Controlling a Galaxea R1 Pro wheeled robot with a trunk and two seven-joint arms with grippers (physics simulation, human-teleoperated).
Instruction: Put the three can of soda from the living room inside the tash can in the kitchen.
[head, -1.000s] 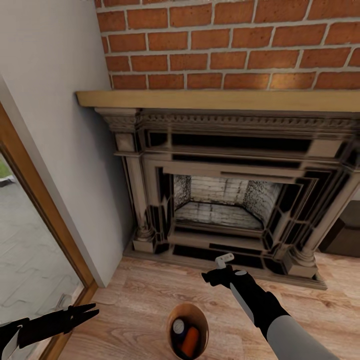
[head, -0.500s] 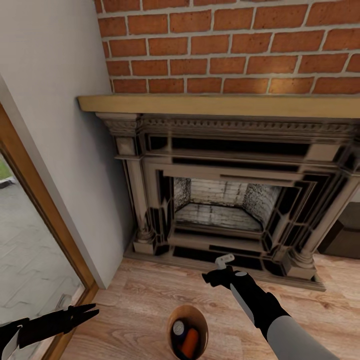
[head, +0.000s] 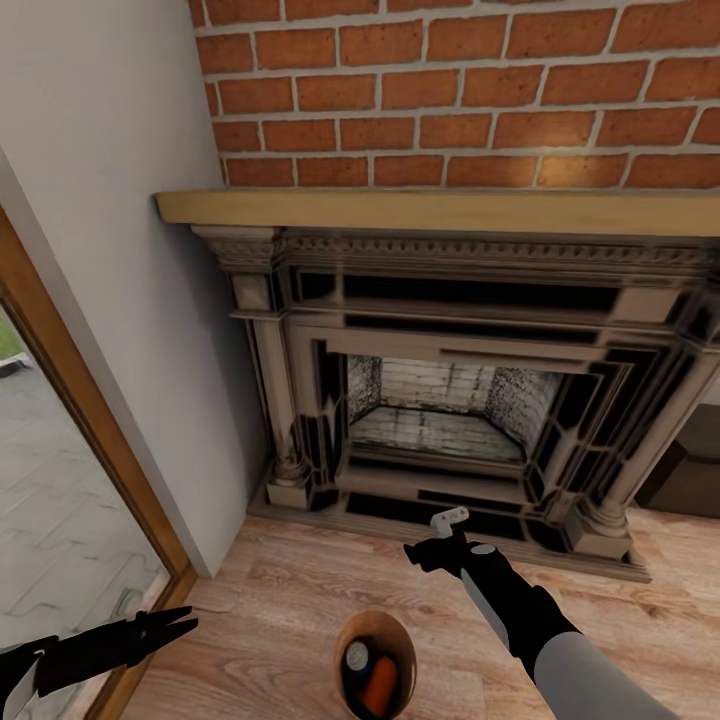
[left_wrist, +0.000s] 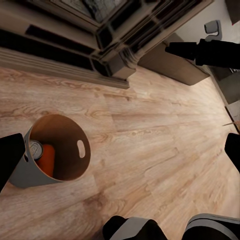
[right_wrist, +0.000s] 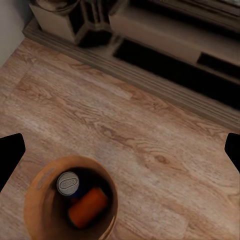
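The right end effector hangs above the wood floor in front of the fireplace, beyond and slightly right of the tash can. In the right wrist view its two dark fingertips sit at opposite edges of the frame, well apart, with nothing between them but floor and the bin below. It holds nothing and touches nothing.

The left end effector reaches in from the lower left of the head view, near the wooden door frame. Its fingers come to a forked point with a small gap there; in the left wrist view the dark fingertips stand wide apart at the frame's sides, empty, one of them just beside the bin's grey outer wall.

The tash can stands upright on the floor between the two arms, pale grey outside and glossy orange-brown inside. Inside lie an orange can of soda on its side and a dark can showing its silvery round top, touching each other. Whether a third can lies beneath them cannot be told.

Behind rises the ornate fireplace under a pale wooden mantel and red brick wall. A low dark bench sits at its right.
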